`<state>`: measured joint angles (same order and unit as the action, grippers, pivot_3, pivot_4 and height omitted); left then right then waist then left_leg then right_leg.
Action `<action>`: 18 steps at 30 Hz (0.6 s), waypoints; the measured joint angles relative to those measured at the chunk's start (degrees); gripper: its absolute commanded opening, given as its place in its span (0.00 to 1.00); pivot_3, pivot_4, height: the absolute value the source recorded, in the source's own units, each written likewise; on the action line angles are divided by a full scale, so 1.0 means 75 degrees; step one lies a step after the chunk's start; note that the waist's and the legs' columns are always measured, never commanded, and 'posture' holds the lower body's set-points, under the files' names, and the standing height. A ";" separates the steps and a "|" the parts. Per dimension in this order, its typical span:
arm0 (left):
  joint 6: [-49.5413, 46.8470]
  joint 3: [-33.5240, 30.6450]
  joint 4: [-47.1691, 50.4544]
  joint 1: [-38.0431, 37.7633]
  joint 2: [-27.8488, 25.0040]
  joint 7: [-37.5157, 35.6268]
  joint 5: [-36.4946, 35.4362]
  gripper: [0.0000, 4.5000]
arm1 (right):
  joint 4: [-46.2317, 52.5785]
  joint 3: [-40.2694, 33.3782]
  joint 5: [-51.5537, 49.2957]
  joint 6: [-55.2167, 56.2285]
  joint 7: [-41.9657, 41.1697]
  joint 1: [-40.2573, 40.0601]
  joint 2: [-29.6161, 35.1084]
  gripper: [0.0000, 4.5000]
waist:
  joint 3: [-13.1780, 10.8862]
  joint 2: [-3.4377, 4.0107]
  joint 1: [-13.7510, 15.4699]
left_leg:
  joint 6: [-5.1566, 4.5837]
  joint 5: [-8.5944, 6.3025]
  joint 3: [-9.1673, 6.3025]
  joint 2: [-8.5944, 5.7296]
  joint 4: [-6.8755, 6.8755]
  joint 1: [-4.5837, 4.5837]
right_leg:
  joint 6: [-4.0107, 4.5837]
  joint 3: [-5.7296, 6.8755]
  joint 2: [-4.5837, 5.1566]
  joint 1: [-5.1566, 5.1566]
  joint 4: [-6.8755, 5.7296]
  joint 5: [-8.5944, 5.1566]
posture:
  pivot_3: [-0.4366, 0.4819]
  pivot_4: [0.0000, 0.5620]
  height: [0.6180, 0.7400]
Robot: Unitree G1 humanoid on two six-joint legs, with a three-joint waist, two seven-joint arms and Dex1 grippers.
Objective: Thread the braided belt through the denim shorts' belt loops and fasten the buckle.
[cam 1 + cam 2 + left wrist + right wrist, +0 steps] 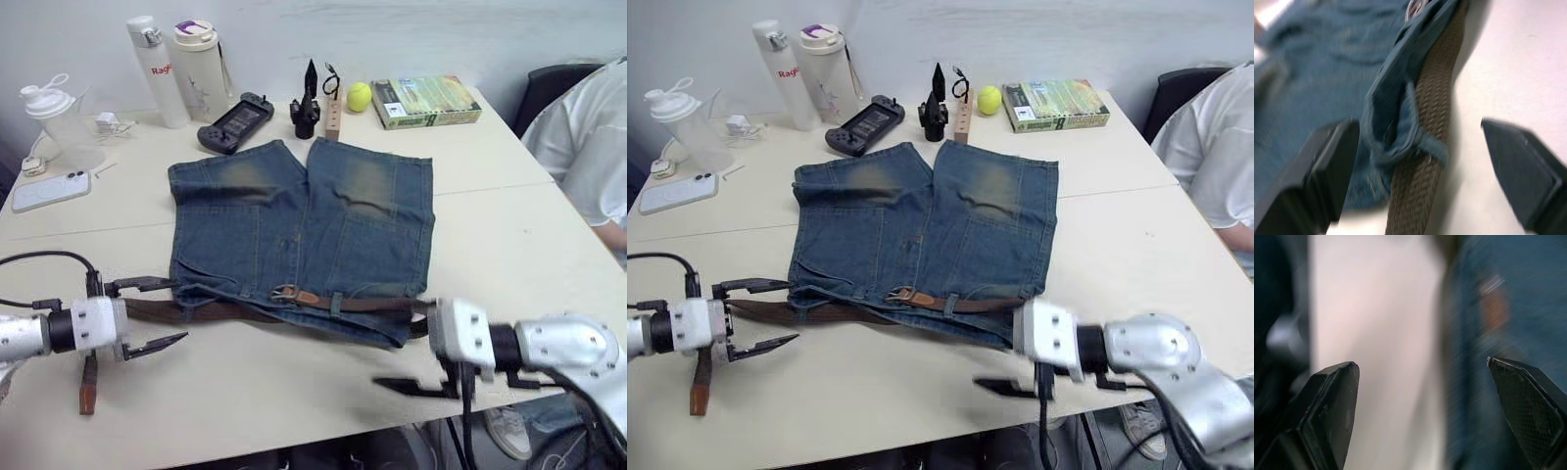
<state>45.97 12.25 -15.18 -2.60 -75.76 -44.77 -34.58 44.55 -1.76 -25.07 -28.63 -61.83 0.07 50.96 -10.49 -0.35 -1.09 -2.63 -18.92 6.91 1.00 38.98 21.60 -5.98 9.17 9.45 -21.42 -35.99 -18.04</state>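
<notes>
A: What lies on the tabletop (294, 392)?

B: The denim shorts (304, 235), flat, blue with faded yellowish patches on both legs, waistband toward the robot. The cloth looks coarse, with stitched seams and pockets.

A: And the braided belt (206, 311)?

B: It runs along the waistband. It is a narrow brown strap, and the left wrist view shows a woven, herringbone-like surface. It passes under one of the belt loops (1430, 144), a small strip of the same denim, at the shorts' left corner. The free end trails off the cloth and bends down across the bare tabletop beside the left arm. The buckle (285, 292), a small silver frame, sits mid-waistband next to a lighter tan stretch of strap.

A: The left gripper (155, 315)?

B: It is held level, just off the shorts' left corner, jaws apart, one black finger on each side of the strap, not touching it.

A: The right gripper (416, 377)?

B: It is low over the tabletop's near edge, just beside the shorts' right corner, reaching in from the right. Its jaws are spread wide and hold nothing.
</notes>
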 measured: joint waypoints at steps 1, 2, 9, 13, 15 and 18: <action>-0.0321 -0.0073 0.0074 0.0037 -0.0016 -0.0254 -0.0213 0.97 | -0.0035 -0.0051 -0.0168 -0.0161 0.0128 0.0261 -0.0144 1.00 | -0.0003 -0.0006 -0.0015 | 0.0001 0.0003 0.0000 -0.0001 0.0002 0.0003 | 0.0000 0.0000 -0.0001 0.0000 -0.0001 0.0000 | 0.48 0.27 0.84; -0.0568 -0.0092 0.0130 0.0109 -0.0053 -0.0435 -0.0330 0.97 | -0.0083 -0.0097 -0.0270 -0.0271 0.0241 0.0478 -0.0267 1.00 | -0.0004 -0.0009 -0.0026 | 0.0000 0.0006 0.0000 -0.0001 0.0003 0.0004 | 0.0000 0.0001 -0.0001 0.0000 -0.0001 0.0000 | 0.48 0.27 0.84; -0.2128 -0.0331 -0.0219 0.1575 0.0526 -0.1646 0.0154 0.97 | -0.1446 0.0884 0.0499 -0.0739 0.1000 0.1679 -0.0465 1.00 | -0.0010 -0.0003 0.0093 | -0.0009 0.0017 0.0011 -0.0012 0.0005 0.0065 | -0.0011 0.0012 -0.0070 -0.0045 -0.0012 0.0006 | 0.48 0.27 0.84; -0.2900 -0.0254 -0.0332 0.1873 0.0858 -0.2317 0.0572 0.97 | -0.1588 0.1421 0.0598 -0.1125 0.1035 0.1957 -0.0483 1.00 | -0.0010 -0.0004 0.0096 | -0.0011 0.0019 0.0021 -0.0002 0.0010 0.0091 | -0.0024 0.0014 -0.0113 -0.0073 -0.0001 0.0012 | 0.48 0.27 0.84; -0.3339 -0.0231 -0.0358 0.2032 0.1043 -0.2617 0.0692 0.97 | -0.1585 0.1627 0.0587 -0.1484 0.1164 0.2034 -0.0601 1.00 | -0.0010 -0.0004 0.0111 | -0.0009 0.0020 0.0021 0.0002 0.0011 0.0095 | -0.0023 0.0014 -0.0115 -0.0077 0.0000 0.0012 | 0.48 0.27 0.84; -0.3601 -0.0215 -0.0578 0.2421 0.1461 -0.2756 0.1097 0.91 | -0.1602 0.2026 0.0725 -0.1773 0.1393 0.2096 -0.0667 1.00 | -0.0010 -0.0004 0.0136 | -0.0005 0.0026 0.0019 0.0003 0.0015 0.0096 | -0.0023 0.0014 -0.0115 -0.0077 -0.0006 0.0012 | 0.48 0.27 0.84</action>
<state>18.97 10.64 -19.51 15.56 -64.80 -65.44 -26.35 32.53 13.43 -19.63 -41.93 -51.38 15.78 45.96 -10.57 -0.38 -0.07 -2.67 -18.72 7.06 1.02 39.09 22.32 -6.16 9.27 8.59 -22.00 -36.03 -17.94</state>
